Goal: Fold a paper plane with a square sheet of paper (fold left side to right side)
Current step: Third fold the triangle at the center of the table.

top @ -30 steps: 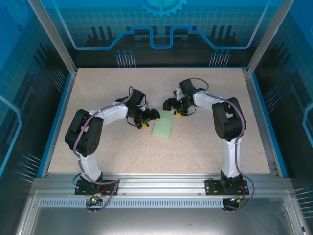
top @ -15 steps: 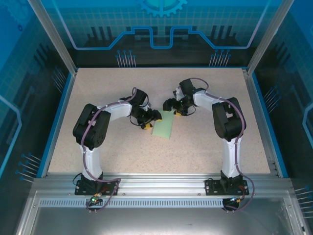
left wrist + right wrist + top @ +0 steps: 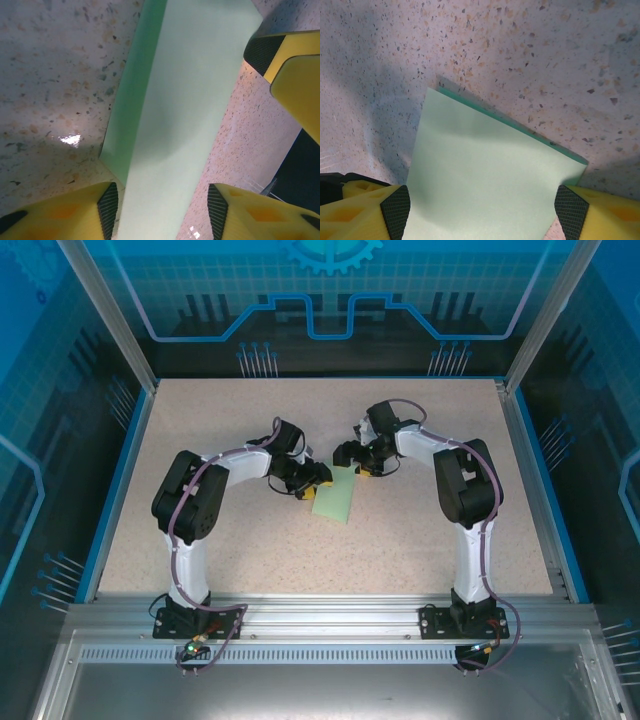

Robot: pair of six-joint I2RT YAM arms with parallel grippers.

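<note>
Mint-green paper (image 3: 335,500), folded into narrow strip, lies on speckled table (image 3: 250,540).

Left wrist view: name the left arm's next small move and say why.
Probably close the left fingers on the square sheet of paper. The folded sheet runs up between them, and they stand open beside its two long edges, not yet pinching it.

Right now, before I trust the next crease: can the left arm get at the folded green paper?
Probably yes: the left gripper stands over the paper, a finger either side, jaws open; the right gripper is close by but not in between.
</note>
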